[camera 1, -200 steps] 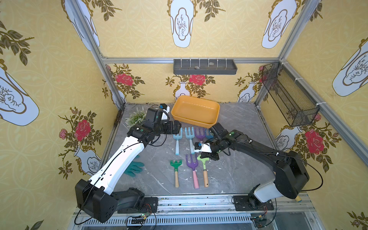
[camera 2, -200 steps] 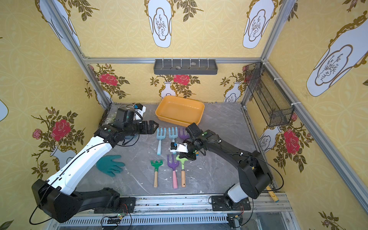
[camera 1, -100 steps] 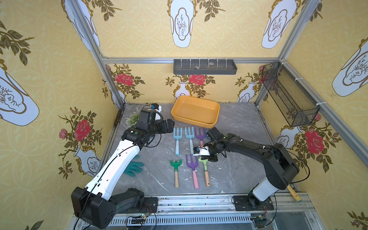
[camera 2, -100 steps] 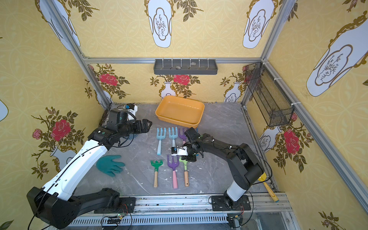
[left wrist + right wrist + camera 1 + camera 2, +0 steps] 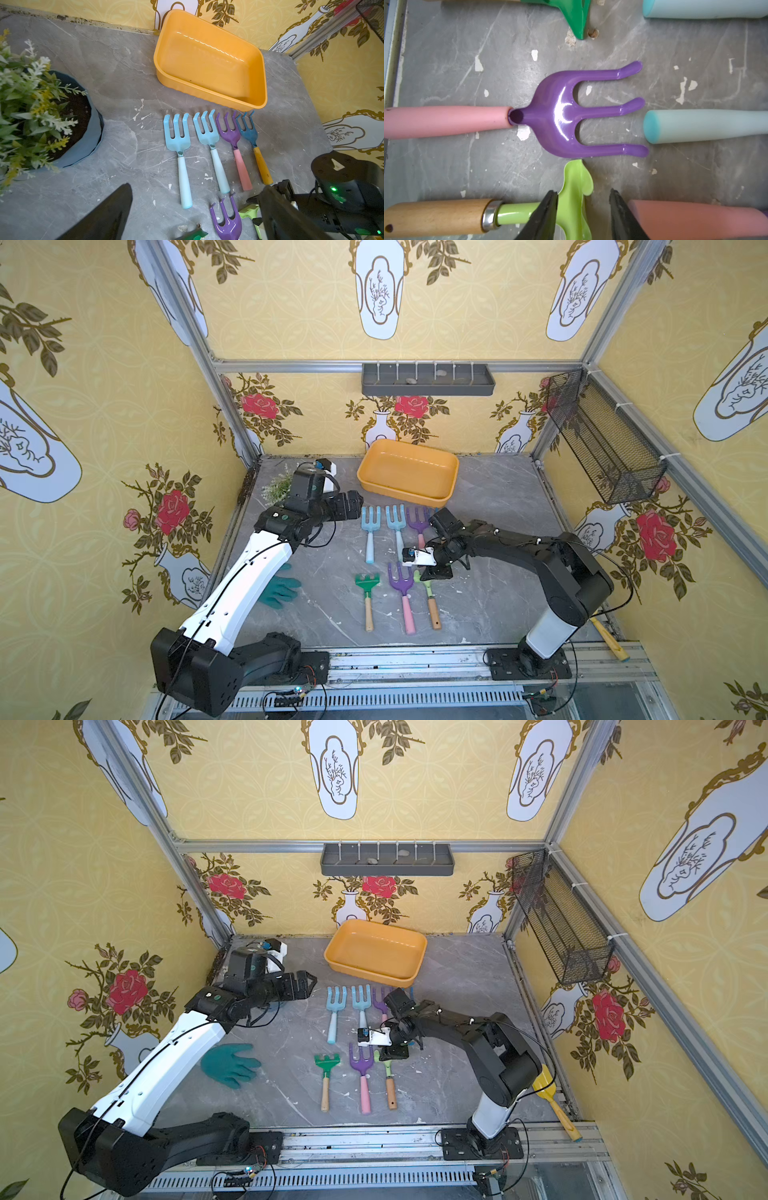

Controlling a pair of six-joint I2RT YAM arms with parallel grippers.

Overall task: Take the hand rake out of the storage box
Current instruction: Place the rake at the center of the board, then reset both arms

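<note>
Hand rake (image 5: 576, 182): lime-green head, metal collar, wooden handle.

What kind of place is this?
Probably a robot test booth dressed as a gardening corner: wallpapered panels in a metal frame, a left arm and right arm on a rail, hand rakes and a potted plant.

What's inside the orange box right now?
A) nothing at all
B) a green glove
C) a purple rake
A: the box shows only its bare orange floor in the left wrist view and in both top views.
</note>
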